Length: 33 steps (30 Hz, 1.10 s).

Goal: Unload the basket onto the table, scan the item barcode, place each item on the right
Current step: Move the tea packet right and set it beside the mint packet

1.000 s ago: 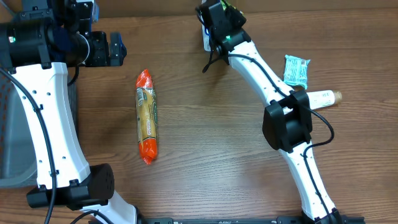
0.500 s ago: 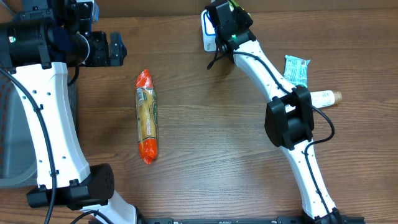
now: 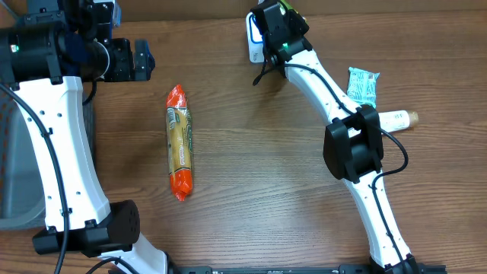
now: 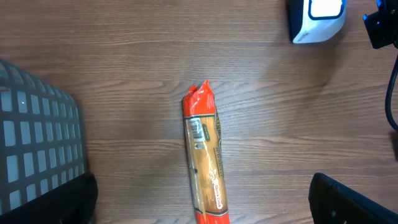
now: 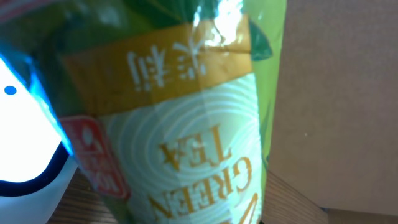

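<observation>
Two grippers checked. Right gripper (image 3: pixel 275 14) is clamped on the green tea pack (image 5: pixel 186 124), held at the far edge of the table (image 3: pixel 251 190), just beside the lit scanner (image 3: pixel 255 44). Left gripper (image 3: pixel 143 59) has its jaws wide apart and holds nothing. Orange pack (image 3: pixel 179 142) lies flat, well apart from both.

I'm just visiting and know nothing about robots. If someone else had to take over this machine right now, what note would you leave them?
Left tool: open, empty, hovering on the left side.
Right tool: shut on the green tea pack, holding it right beside the scanner, whose light glows blue.
Lying loose: orange-ended snack packet in the middle, teal packet and white tube on the right.
Done: pack picked up and brought to the scanner.
Left: confirm the barcode reads. No barcode shows on the green tea pack in these views, so it may need turning.
</observation>
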{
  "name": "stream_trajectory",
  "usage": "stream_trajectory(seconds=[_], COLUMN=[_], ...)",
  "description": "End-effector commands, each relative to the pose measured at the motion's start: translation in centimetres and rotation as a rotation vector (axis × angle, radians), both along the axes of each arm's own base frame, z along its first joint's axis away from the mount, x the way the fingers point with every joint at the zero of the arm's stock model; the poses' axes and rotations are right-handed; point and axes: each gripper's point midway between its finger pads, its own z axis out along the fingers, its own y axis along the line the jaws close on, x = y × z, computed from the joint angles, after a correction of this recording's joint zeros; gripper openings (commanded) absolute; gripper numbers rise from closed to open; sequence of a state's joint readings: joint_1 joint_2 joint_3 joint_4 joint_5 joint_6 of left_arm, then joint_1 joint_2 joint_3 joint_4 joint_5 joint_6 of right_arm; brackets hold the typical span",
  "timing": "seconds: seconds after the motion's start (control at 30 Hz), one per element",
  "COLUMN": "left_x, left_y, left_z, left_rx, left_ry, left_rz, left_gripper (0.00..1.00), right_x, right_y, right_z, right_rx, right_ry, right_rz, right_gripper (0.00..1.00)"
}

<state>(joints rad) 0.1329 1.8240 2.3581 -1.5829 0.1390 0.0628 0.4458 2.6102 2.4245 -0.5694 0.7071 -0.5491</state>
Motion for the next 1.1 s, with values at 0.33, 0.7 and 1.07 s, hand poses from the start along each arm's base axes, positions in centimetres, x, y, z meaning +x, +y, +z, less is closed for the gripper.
stream_trajectory(seconds=[0.33,0.7,1.07], left_x=[-0.2,-0.2,-0.2], left_y=[0.0,0.0,0.0], left_z=[1.0,1.0,1.0], left_rx=[0.008,0.008,0.008], left_ry=[-0.032,-0.032,-0.032], left_rz=[-0.018,-0.018,-0.017], left_gripper=[1.00,1.00,1.00], right_x=[-1.8,-9.7,-18.6], right_y=[2.2,-0.3,-15.4], right_z=[2.9,15.7,10.7], right_rx=[0.119,0.568,0.997], right_ry=[0.040,0.028,0.131], right_rz=[0.069,-0.088,-1.065], right_gripper=[0.04,0.04,0.04])
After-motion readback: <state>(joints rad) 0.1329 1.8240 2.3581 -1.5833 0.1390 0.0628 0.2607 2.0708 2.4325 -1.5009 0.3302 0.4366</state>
